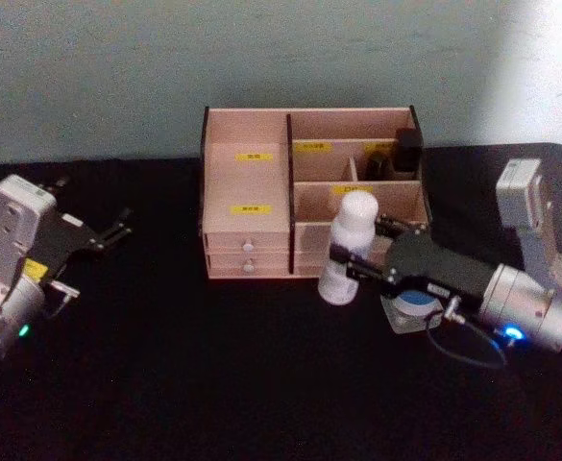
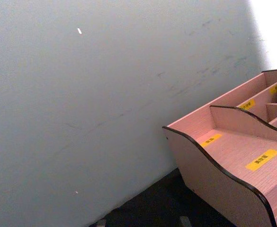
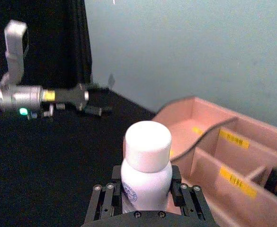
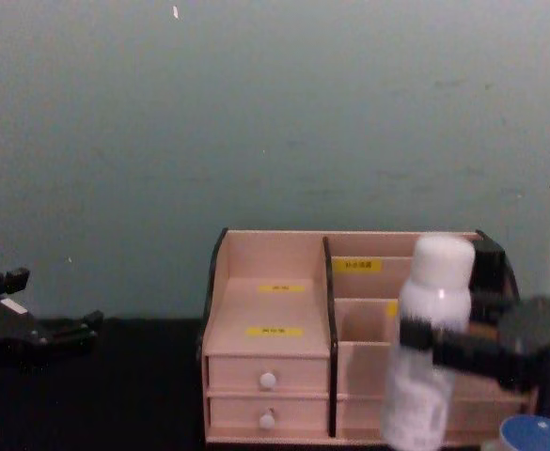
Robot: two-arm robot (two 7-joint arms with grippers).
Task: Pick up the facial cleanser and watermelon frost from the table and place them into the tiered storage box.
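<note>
R hand [image 1: 355, 248] is clamped on the cleanser [image 1: 355, 216] at mid-body, one finger on each side. Bottle is upright, cap up, just in front of the box [image 1: 247, 192] on its right half. Can't tell whether its base is clear of the desk [image 1: 213, 384] yet.

Step in hand, as I read it: lift and carry into the box.
- Go straight up first, w/o tilting. The grip sits below the cap, so a swing could rock the bottle in the pads.
- Get the base above the front wall before moving back. Drawers and low front edge are right behind it.
- Aim for the open right-side bay directly behind the bottle. The rear right bay already holds a dark item [image 1: 407, 154], so skip that one.
- Lower until seated, then let go; it's tall vs. the bay, so it may tip if dropped.

Frost tub [image 1: 417, 305], prob. the watermelon frost, sits on the desk under the R forearm, so avoid dipping the wrist.

L hand [image 1: 108, 230] is parked far left, fingers spread, holding nothing.
</note>
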